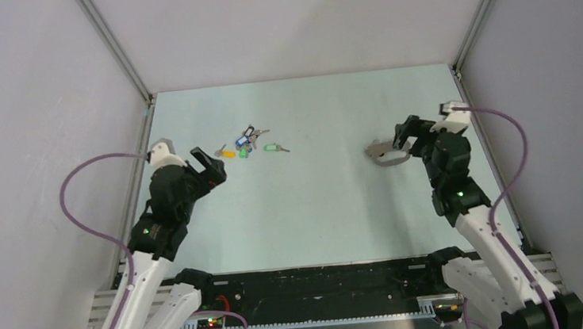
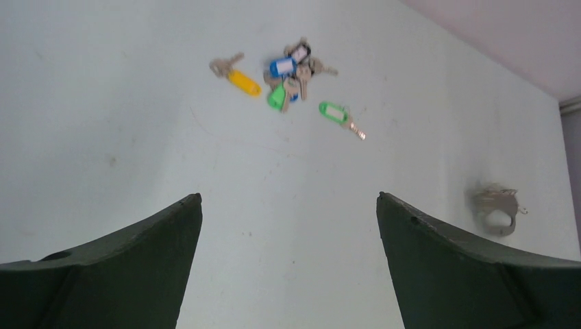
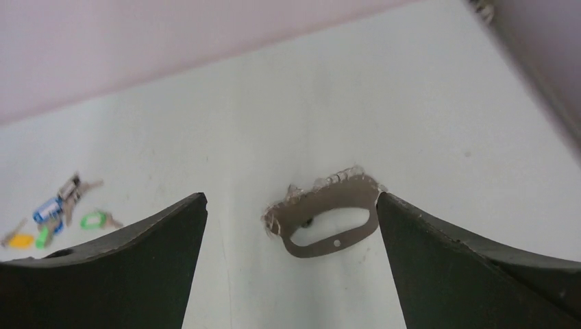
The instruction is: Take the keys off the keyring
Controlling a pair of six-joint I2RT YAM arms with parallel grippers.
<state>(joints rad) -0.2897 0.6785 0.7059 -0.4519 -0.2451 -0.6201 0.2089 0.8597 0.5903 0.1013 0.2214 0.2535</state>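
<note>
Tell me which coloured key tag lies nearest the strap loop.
The lone green tag, right of the key bunch; all the others lie farther from the strap loop.

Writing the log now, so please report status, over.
Left claw, right claw open, empty. Keyring on table before right claw, keys bunched far off to its left. Nothing between them.

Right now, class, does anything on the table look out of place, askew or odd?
Nothing looks damaged. The keys lie loose on the table's left side, far from the keyring on the right. A yellow-tagged key and a green-tagged key lie apart from the bunch.
</note>
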